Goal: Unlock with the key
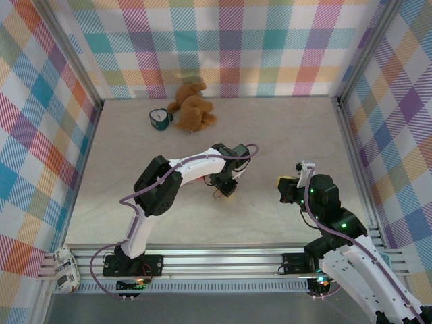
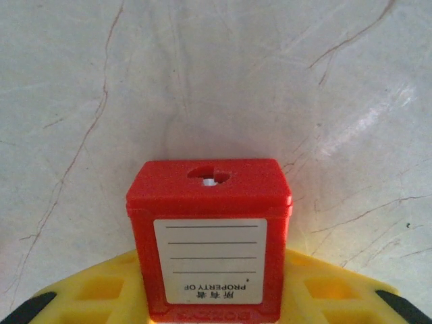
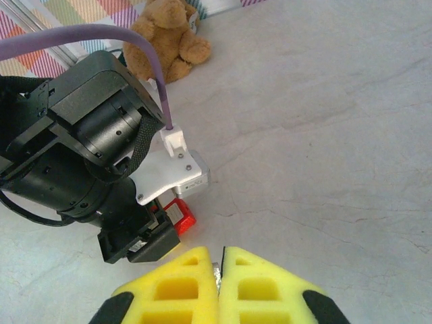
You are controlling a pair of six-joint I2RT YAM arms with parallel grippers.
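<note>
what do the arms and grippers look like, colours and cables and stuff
Both arms have white shells and black joint housings, with a purple cable running along each: left arm, right arm. Small green lights glow on the right one. The right gripper has yellow fingers with square moulded pockets and black outer patches; the left gripper has the same fingers.

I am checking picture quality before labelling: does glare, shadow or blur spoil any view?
Left wrist view: the red padlock is sharp, its label readable upside down; a glare patch lies on the table at right. Right wrist view: the key between the yellow jaws is a soft glint; the teddy bear is clear. Top view: even light, no harsh shadows.
</note>
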